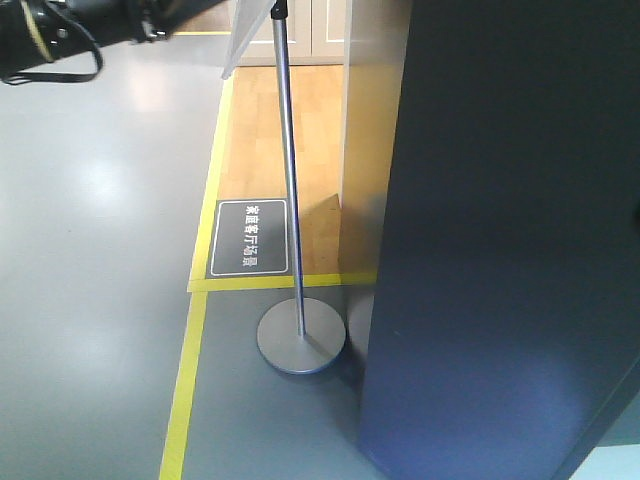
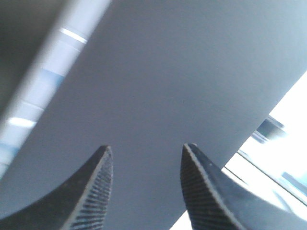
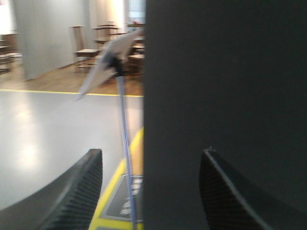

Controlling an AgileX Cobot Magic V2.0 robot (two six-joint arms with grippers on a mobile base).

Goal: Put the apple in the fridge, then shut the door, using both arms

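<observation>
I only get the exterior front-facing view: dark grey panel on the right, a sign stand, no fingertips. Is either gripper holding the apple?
Observer: Not the left. In its wrist view the left gripper is open, nothing between its fingers, facing a plain grey surface.
Operator: And the right one?
Observer: The right gripper is open and empty too, with the dark door filling the right half of the view.
Operator: Is the apple anywhere?
Observer: No apple shows in either wrist view.
</observation>
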